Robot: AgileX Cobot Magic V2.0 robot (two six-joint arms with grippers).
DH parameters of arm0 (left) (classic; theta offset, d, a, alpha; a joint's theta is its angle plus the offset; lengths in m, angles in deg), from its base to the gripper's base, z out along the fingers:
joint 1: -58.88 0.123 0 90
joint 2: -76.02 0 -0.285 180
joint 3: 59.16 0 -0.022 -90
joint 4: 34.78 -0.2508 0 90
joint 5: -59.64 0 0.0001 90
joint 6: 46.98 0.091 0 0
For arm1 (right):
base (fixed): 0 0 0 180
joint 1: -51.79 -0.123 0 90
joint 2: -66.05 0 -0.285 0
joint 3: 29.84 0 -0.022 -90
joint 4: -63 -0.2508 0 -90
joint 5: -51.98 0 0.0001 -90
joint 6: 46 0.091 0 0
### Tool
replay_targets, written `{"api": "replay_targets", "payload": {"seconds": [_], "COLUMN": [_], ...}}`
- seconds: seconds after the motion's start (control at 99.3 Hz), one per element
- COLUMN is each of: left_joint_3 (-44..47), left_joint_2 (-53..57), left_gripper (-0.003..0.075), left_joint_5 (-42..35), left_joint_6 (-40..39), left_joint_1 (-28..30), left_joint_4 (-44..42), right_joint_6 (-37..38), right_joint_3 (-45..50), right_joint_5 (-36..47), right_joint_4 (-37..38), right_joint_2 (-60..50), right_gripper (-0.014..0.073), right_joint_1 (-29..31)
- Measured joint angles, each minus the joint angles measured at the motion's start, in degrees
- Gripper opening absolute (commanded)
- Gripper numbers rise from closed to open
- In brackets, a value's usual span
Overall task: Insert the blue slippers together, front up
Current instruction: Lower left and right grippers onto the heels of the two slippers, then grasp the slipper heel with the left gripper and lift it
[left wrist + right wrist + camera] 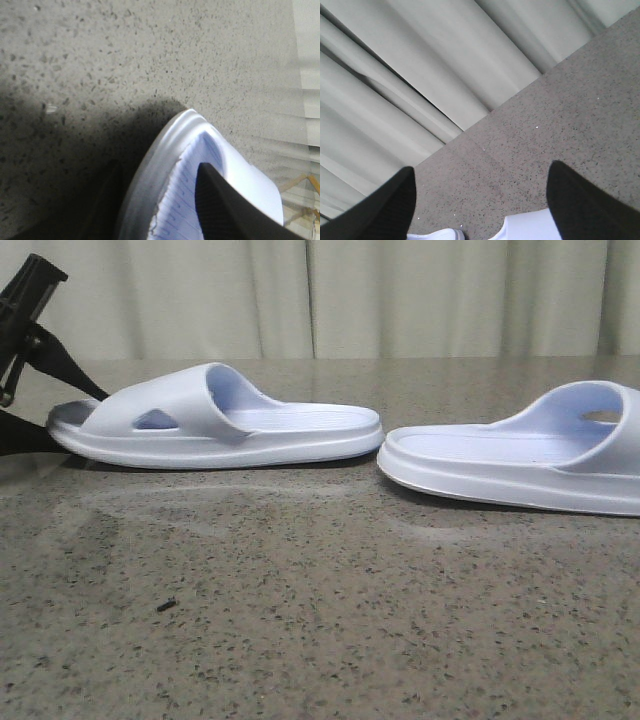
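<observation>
A small dark speck lies alone on the near stretch of the speckled stone table, ahead of two pale blue-white slippers resting sole-down, heel to heel and just apart across the middle of the surface. The left slipper points its toe toward the left arm, where the left gripper straddles one end of it: one dark finger rests over the ribbed footbed, the other sits in shadow outside the sole, so the claw brackets the slipper's edge, though whether it has actually closed on the foam cannot be told. The right slipper runs off the frame's right side; in the right wrist view the right gripper hangs with its fingers spread wide, only a sliver of slipper showing between them. Behind everything hangs a pleated pale curtain. The slippers look light, springy and mildly grippy, likely to flex under a hard pinch rather than crack; the thick sole rim or the wide strap with its triangular cutout seems the firmest place to take hold for tilting each one toe-up and nesting the pair.
</observation>
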Motion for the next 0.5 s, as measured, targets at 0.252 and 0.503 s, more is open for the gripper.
{"api": "replay_targets", "payload": {"seconds": [0.252, 0.503], "left_joint_3": [-0.1, -0.1], "left_joint_2": [-0.1, -0.4], "left_gripper": [0.0019, 0.0019], "left_joint_5": [0.7, 0.7], "left_joint_6": [6.1, 10.2], "left_joint_1": [-0.1, -0.1], "left_joint_4": [-1.0, -0.6], "right_joint_6": [0.0, 0.0], "right_joint_3": [0.0, 0.0], "right_joint_5": [0.0, 0.0], "right_joint_4": [0.0, 0.0], "right_joint_2": [0.0, 0.0], "right_gripper": [0.0475, 0.0475], "right_joint_1": [0.0, 0.0]}}
